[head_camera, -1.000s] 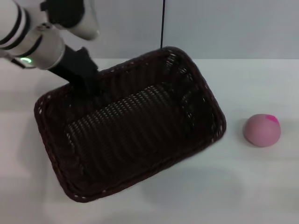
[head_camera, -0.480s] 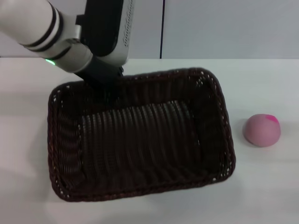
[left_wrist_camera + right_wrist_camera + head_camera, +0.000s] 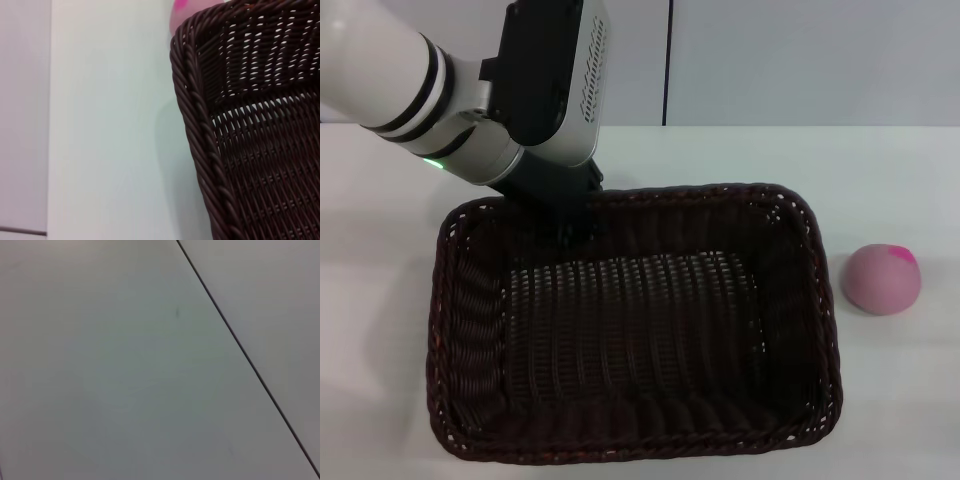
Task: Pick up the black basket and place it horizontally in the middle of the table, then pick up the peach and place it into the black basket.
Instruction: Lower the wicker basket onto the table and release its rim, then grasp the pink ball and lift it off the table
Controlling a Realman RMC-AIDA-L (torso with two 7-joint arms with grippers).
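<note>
The black basket (image 3: 820,330) lies lengthwise across the white table (image 3: 890,170) in the head view, empty, with its long sides running left to right. My left gripper (image 3: 570,222) reaches down onto the basket's far rim near its left end and is shut on it. I cannot tell whether the basket rests on the table. The left wrist view shows the basket's braided rim (image 3: 197,125) close up. The peach (image 3: 881,279), pink with a magenta spot, sits on the table just right of the basket, apart from it. A sliver of the peach (image 3: 175,12) shows in the left wrist view. My right gripper is out of view.
A pale wall with a dark vertical seam (image 3: 668,60) stands behind the table's far edge. The right wrist view shows only a plain grey surface with a dark line (image 3: 240,350). Bare table lies around the peach and beyond the basket.
My left gripper has swung the basket from a tilted diagonal to level across the table and brought it nearer to me. The peach has not moved.
</note>
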